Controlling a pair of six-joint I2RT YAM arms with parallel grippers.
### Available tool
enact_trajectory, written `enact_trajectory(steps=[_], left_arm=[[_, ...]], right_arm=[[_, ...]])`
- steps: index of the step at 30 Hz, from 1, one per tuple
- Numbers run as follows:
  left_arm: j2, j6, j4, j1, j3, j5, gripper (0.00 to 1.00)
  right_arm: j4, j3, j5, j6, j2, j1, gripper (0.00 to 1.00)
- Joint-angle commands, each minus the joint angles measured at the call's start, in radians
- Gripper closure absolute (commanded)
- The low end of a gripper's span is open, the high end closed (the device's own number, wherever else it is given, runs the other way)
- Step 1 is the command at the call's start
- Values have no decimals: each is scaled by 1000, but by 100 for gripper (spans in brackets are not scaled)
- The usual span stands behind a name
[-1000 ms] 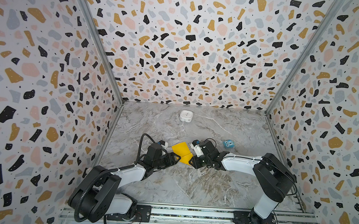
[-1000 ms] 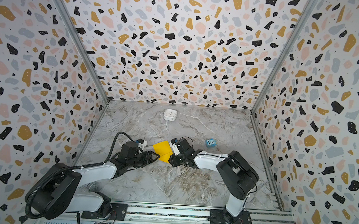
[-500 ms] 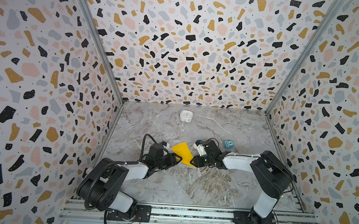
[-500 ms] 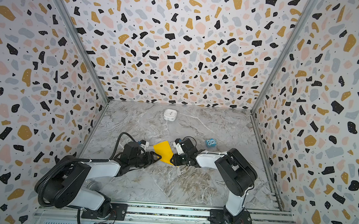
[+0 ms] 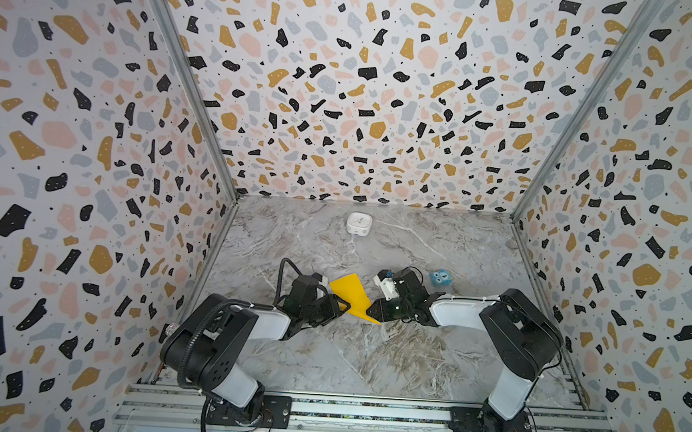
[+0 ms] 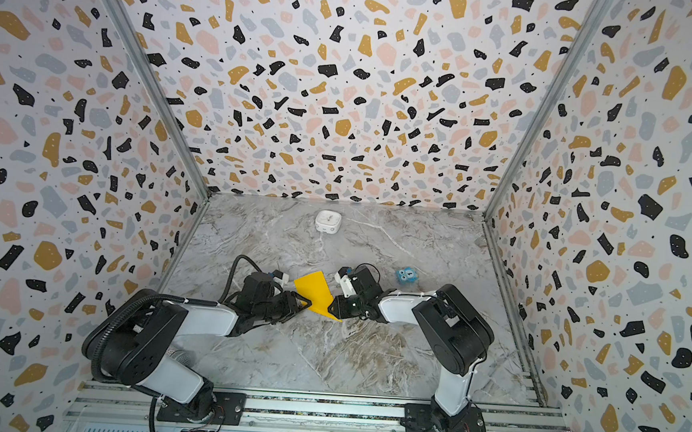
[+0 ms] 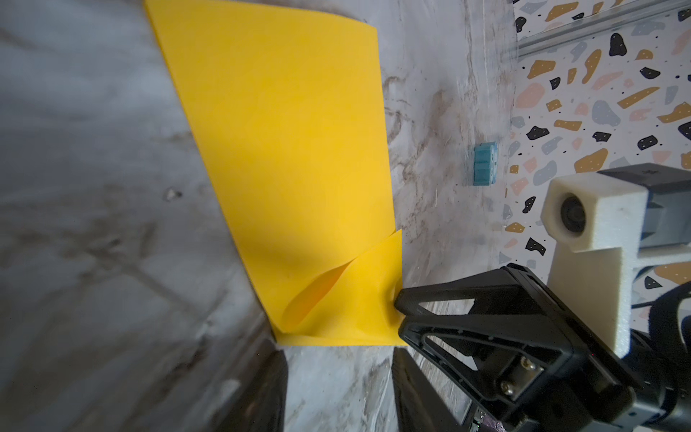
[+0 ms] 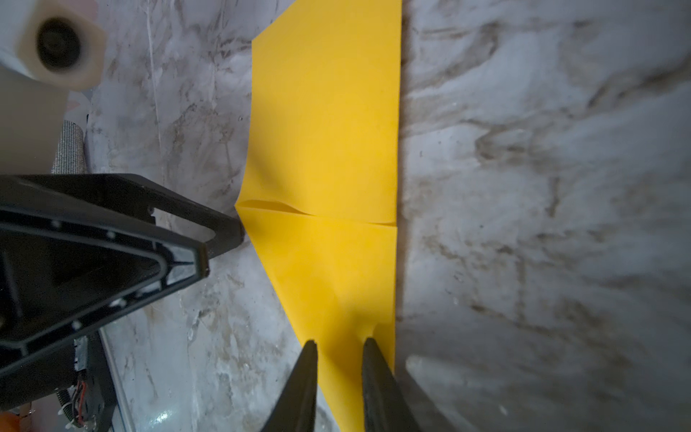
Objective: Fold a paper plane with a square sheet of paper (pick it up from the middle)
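The square sheet of paper lies folded on the marble table, wide at the back and tapering to a point at the front. A loose flap curls up on it in the left wrist view. No finished paper plane is in view. My left gripper is open, with bare table between its fingers and the paper's edge just past the tips. My right gripper rests its tips on the narrow end of the paper, jaws a little apart.
A white rounded box stands near the back wall. A small blue cube with eyes sits just behind the right arm. Patterned walls close in three sides, and a metal rail runs along the front.
The paper now lies flatter and more stretched out. My left gripper has narrowed and sits at the paper's edge. The right gripper has hardly moved.
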Motion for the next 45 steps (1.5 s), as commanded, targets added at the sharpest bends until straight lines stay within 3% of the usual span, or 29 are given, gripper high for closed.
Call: enact_trajectory(steps=[1,6,26,38,45], left_arm=[[24,-32,56,-4,23,-9,56],[44,-44,76,-3,31,-16,63],[154,-160,310,15,22,67,67],[189,-83,233,38,75,63,74],[209,-51,191,38,102,49,71]], right_arm=[[-52,-22,6,4,25,0,75],[-55,-25,6,3,26,-2,76],[-74,-30,37,-28,64,-4,77],[-88,-39,66,-62,78,-11,77],[-82,-35,66,-71,82,-12,77]])
